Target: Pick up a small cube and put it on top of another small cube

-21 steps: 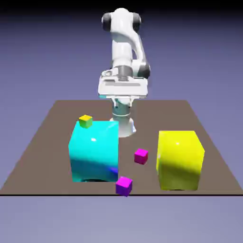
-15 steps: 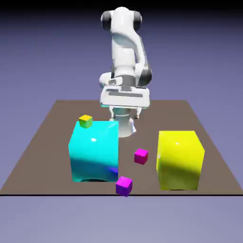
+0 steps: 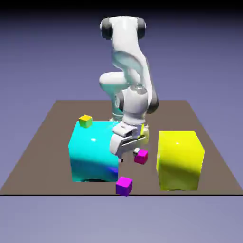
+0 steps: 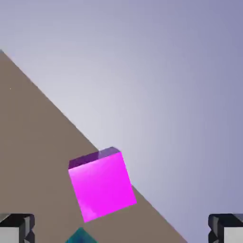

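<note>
Brown table (image 3: 47,142) before a blue-violet backdrop. White arm (image 3: 128,61) bent low between two big blocks: cyan block (image 3: 92,152) at the exterior view's left, yellow block (image 3: 180,159) at the right. Gripper (image 3: 129,151) low over the table, in the gap between the blocks, just beside the cyan block's near right corner. Jaws spread wide, holding nothing; in the hand view, grey fingertips (image 4: 16,228) far apart at the bottom corners, with empty space between.

Purple cube (image 3: 124,185) at the table's front edge, magenta top face up, just off the cyan block's front right corner, apart from the gripper. In the hand view, same cube (image 4: 102,185) large and tilted, ahead of the fingertips, not between them; sliver of cyan below it.

Pink cube (image 3: 141,156) on the table farther back, between the big blocks, just right of the gripper in the exterior view, partly overlapped by it; contact unclear. Small yellow-green cube (image 3: 85,121) on top of the cyan block's far left corner, well apart from the rest.
</note>
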